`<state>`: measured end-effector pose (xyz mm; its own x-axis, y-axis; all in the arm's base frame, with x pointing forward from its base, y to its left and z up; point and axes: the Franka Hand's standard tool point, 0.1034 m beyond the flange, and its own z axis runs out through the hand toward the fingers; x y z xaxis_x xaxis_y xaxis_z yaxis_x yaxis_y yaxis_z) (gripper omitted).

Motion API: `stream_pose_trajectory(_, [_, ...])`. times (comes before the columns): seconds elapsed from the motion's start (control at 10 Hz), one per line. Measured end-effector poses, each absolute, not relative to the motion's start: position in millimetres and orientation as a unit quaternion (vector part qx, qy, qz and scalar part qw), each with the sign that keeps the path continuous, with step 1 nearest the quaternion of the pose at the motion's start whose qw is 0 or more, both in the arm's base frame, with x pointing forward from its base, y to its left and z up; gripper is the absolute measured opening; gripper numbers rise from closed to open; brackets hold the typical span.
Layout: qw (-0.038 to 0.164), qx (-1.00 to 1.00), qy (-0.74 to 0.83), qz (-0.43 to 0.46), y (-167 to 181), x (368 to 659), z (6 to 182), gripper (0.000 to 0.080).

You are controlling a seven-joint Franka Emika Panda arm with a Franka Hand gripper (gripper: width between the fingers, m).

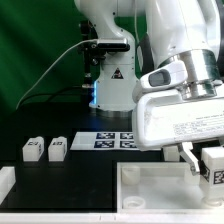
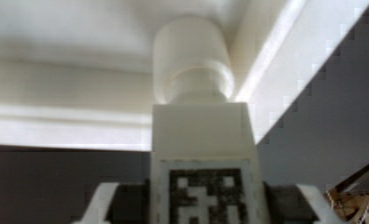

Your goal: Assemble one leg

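While the claw (image 1: 203, 160) is pinching one leg (image 1: 212, 166) over the tray piece (image 1: 150, 192), two more legs (image 1: 33, 149) (image 1: 57, 148) are lying on the tabletop (image 1: 85, 168).

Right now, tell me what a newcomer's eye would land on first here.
At the exterior view's right, the gripper clamps a leg, marker tag outward, over the large white tray-like piece. Two spare legs lie at the exterior view's left, near the marker board.

no readable text; marker tag (image 2: 206, 197) on leg (image 2: 202, 130)
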<state>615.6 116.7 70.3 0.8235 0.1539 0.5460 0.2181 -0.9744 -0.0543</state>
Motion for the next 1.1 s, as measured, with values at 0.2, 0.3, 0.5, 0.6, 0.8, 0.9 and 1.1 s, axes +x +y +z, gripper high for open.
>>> stream_pose_trajectory(0.2, [0.057,-0.95,-0.094,-0.292,117.2,618.9,67.6,0.029])
stream_pose_trajectory(0.3, [0.057,-0.949,-0.093,-0.297,117.1,620.8,67.6,0.029])
stream_pose_trajectory(0.5, [0.058,-0.949,-0.085,-0.297,117.0,622.4,68.0,0.029])
stream_pose_trajectory(0.6, [0.058,-0.951,-0.081,-0.292,116.8,623.1,68.1,0.029])
stream_pose_trajectory(0.8, [0.058,-0.951,-0.082,-0.292,116.4,623.1,67.9,0.029])
stream_pose_trajectory(0.9, [0.057,-0.951,-0.082,-0.292,116.3,623.0,67.7,0.0448])
stream_pose_trajectory(1.1, [0.057,-0.951,-0.082,-0.292,116.3,623.0,67.6,0.0572])
